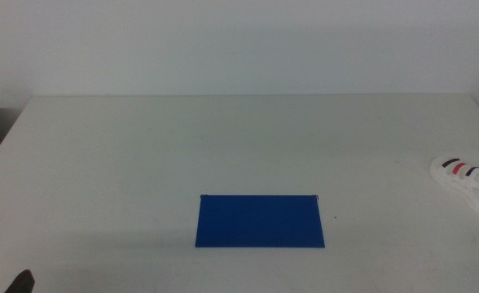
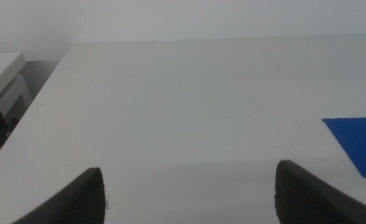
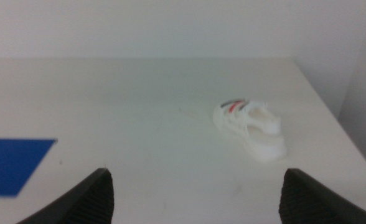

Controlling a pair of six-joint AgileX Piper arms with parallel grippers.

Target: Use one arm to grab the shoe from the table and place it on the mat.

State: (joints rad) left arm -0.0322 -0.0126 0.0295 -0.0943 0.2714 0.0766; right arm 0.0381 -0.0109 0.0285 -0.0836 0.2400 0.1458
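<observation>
Shoe (image 1: 466, 181) sits by the table's (image 1: 239, 138) right edge, mat (image 1: 260, 220) near the front; both grippers wait wide apart, empty — you should send the right gripper (image 3: 192, 196), squaring on the sole

Shoe (image 1: 466, 181) soft and blurred at the desk's (image 1: 248, 138) right side, strap detail indistinct, mat (image 2: 359, 143) cut off by the left wrist picture's edge, left gripper (image 1: 19, 282) only a dark sliver at the bottom edge.
</observation>
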